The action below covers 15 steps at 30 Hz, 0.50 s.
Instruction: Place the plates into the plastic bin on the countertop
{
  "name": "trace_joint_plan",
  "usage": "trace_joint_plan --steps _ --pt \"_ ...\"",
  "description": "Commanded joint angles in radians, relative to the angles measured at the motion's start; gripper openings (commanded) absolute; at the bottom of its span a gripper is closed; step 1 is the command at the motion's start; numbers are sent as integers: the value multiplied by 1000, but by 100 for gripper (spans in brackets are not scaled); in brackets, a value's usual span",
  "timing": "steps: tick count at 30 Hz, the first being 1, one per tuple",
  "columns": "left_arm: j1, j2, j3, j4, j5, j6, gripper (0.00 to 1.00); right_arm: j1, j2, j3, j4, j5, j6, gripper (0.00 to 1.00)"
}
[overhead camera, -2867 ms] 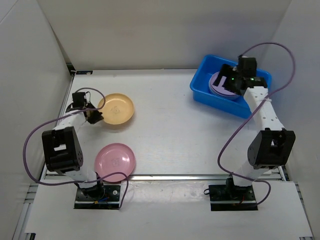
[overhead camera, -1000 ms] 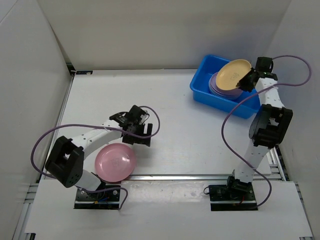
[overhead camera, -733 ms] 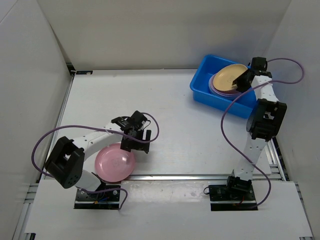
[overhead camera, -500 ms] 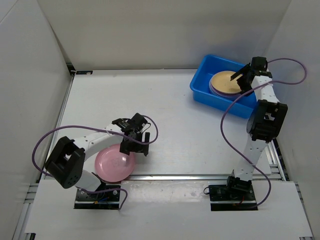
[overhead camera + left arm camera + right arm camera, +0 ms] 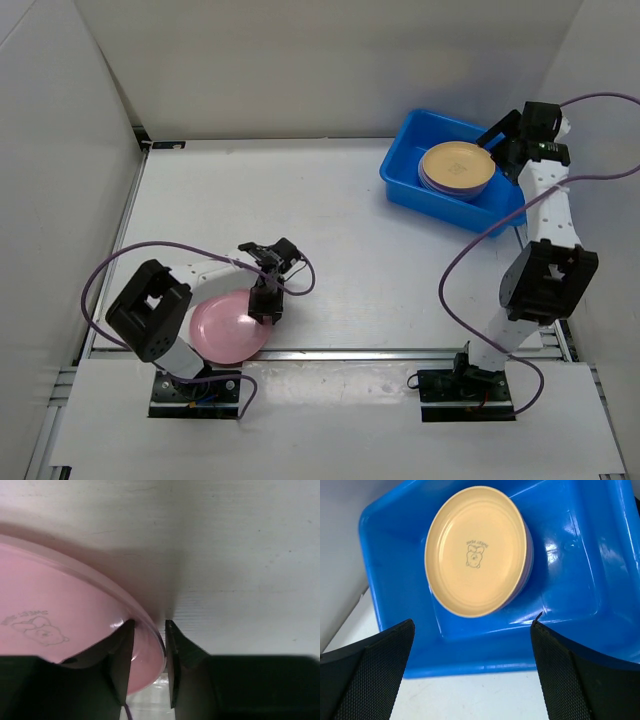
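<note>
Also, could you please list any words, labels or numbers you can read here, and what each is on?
On the pink plate: a short printed line above a small bear drawing, too blurred to read.
On the yellow-orange plate: a similar centre mark, too small to read.
No other text shows.

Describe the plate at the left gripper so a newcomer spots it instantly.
On the white countertop, look near the left arm's base. The pink plate lies there, its rim between the jaws of the left gripper. It's the only plate outside the blue bin, where a yellow plate lies topmost.
</note>
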Motion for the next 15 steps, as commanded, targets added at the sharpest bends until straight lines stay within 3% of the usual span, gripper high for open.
trace_joint_plan --steps 1,5,9,11,13,15 --pt "-13 14 -10 9 -31 -25 41 17 -96 -58 13 12 -42 99" --pt "-22 14 -1 3 -78 -35 10 23 -159 -122 19 -37 -76 99" --pt "-80 -8 174 -12 -167 75 10 34 -193 -190 42 -274 -189 99" --pt "-120 -23 249 -3 -221 135 10 51 -183 -218 56 -464 -251 99" --pt "-142 -32 327 46 -210 270 10 97 -162 -221 32 -625 -307 99" --pt "-163 -35 384 76 -136 394 10 143 -116 -187 -11 -678 -407 99"
